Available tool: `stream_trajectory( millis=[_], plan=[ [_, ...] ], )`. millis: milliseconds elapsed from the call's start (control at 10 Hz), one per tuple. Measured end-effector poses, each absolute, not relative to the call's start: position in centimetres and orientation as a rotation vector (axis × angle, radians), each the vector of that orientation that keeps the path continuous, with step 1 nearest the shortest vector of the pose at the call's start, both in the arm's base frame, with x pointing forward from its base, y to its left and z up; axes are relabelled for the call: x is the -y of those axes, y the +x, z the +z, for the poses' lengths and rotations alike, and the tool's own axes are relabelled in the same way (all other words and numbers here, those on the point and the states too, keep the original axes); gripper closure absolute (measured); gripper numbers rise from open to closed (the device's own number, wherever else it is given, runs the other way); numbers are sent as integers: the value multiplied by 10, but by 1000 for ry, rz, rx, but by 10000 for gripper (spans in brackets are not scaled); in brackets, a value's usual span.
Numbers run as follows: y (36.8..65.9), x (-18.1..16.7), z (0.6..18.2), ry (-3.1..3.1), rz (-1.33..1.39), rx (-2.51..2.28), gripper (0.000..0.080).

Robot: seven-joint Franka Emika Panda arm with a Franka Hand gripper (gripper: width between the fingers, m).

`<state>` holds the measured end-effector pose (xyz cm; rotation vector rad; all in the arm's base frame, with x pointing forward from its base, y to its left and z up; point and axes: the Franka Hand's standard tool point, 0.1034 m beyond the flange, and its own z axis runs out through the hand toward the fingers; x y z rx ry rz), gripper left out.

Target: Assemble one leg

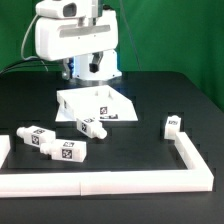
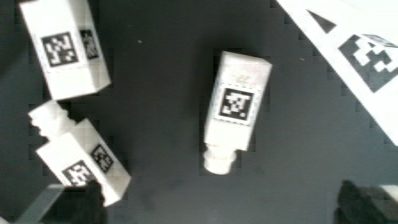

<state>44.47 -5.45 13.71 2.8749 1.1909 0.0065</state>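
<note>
Several legs, stubby white pegs with black-and-white tags, lie on the black table. One leg lies just in front of the white square panel. In the wrist view this leg lies in the middle, lengthwise between the fingers and well ahead of them. My gripper is open and empty. Only its dark fingertips show at the frame's corners. In the exterior view the gripper hangs in front of the panel, high over the table.
Two more legs lie at the exterior view's left, also in the wrist view. Another leg lies at the right. The long white border rail runs along the front. The panel's tagged corner shows.
</note>
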Motion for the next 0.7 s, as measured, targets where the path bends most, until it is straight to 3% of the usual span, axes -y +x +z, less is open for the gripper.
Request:
stream_trajectory(
  millis=[400,700],
  plan=[
    [442,57,132,2884,-9,-1185,151],
    [377,69,99,3012,-143,-653,151]
  ],
)
